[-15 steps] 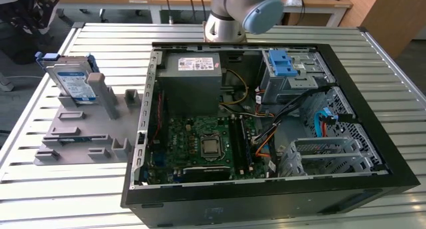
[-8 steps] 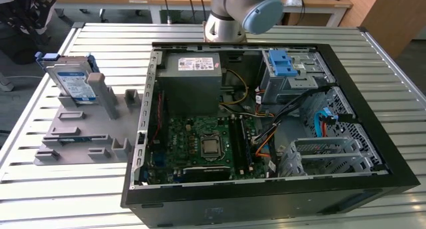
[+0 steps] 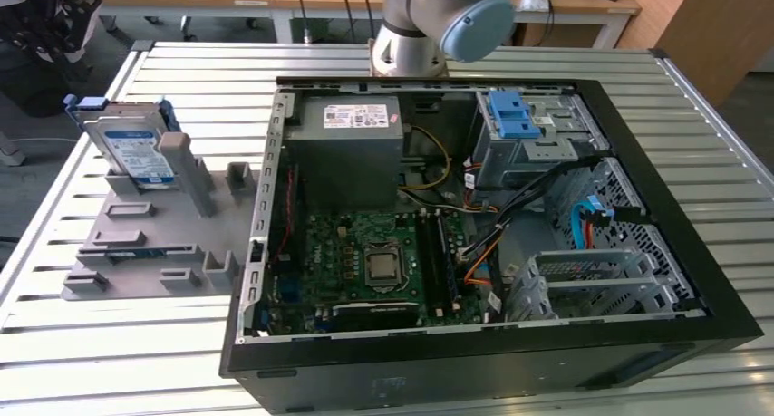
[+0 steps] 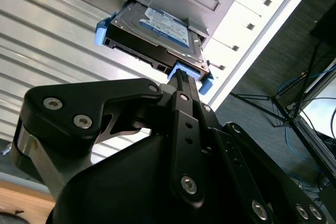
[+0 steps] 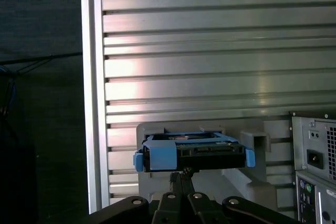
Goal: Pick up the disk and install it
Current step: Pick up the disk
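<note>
The disk [image 3: 136,144] stands on edge in a grey slotted holder [image 3: 145,244] on the slatted table, at the exterior view's left. It is silver with a white-and-blue label and a blue rail frame. Both wrist views look at it from a distance: the disk [image 4: 157,32] rests in the holder, and the disk [image 5: 194,153] shows its blue-framed edge. My gripper [image 4: 182,77] is black, its fingers drawn together with nothing between them. In the first wrist view the gripper [image 5: 181,174] lines up just under the disk, apart from it.
An open black computer case [image 3: 677,208] lies at the exterior view's right, with a grey power-supply box [image 3: 351,153], a motherboard and a drive bay with a light-blue latch [image 3: 514,121]. The arm's base [image 3: 441,22] rises behind the case. The table's edge [image 5: 92,129] runs close beside the holder.
</note>
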`<state>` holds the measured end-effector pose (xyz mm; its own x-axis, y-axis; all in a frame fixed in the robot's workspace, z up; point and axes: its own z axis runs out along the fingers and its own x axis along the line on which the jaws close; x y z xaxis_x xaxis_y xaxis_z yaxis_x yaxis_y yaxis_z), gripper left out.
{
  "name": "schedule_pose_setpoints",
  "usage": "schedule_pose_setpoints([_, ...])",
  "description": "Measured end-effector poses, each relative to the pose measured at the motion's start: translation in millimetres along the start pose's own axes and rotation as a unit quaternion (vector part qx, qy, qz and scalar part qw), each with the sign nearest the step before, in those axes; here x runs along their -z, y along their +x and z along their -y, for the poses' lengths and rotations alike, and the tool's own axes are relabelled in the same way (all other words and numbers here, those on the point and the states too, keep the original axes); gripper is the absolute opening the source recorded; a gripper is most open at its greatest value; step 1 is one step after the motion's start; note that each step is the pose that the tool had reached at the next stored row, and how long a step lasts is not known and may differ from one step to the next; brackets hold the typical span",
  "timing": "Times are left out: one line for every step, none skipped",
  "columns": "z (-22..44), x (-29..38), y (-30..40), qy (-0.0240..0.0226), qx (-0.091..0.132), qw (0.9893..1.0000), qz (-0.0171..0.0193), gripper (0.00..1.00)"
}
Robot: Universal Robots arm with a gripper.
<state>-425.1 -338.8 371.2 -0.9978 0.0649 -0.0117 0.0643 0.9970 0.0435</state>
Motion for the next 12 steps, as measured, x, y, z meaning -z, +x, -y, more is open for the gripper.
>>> schedule_pose_setpoints([0.0,0.0,0.0,0.0,0.001,1.0,0.0,0.11])
schedule_pose_setpoints([0.0,0.0,0.0,0.0,0.001,1.0,0.0,0.11])
schedule_pose_setpoints([0.0,0.0,0.0,0.0,0.003,1.0,-0.0001,0.11])
schedule_pose_setpoints([0.0,0.0,0.0,-0.0001,0.005,1.0,-0.0002,0.11])
schedule_pose_setpoints([0.0,0.0,0.1,-0.0001,0.008,1.0,-0.0003,0.11])
schedule_pose_setpoints([0.0,0.0,0.1,-0.0001,0.011,0.9999,-0.0004,0.11])
schedule_pose_setpoints([0.0,-0.1,0.1,-0.0002,0.014,0.9999,-0.0005,0.11])
schedule_pose_setpoints([0.0,-0.1,0.0,-0.0002,0.016,0.9999,-0.0006,0.11])
schedule_pose_setpoints([0.0,-0.1,0.0,-0.0003,0.019,0.9998,-0.0007,0.11])
schedule_pose_setpoints([0.0,-0.1,0.0,-0.0003,0.021,0.9998,-0.0008,0.11])
schedule_pose_setpoints([0.0,-0.1,0.0,-0.0003,0.024,0.9997,-0.0009,0.11])
schedule_pose_setpoints([0.0,-0.1,0.0,-0.0003,0.026,0.9997,-0.001,0.11])
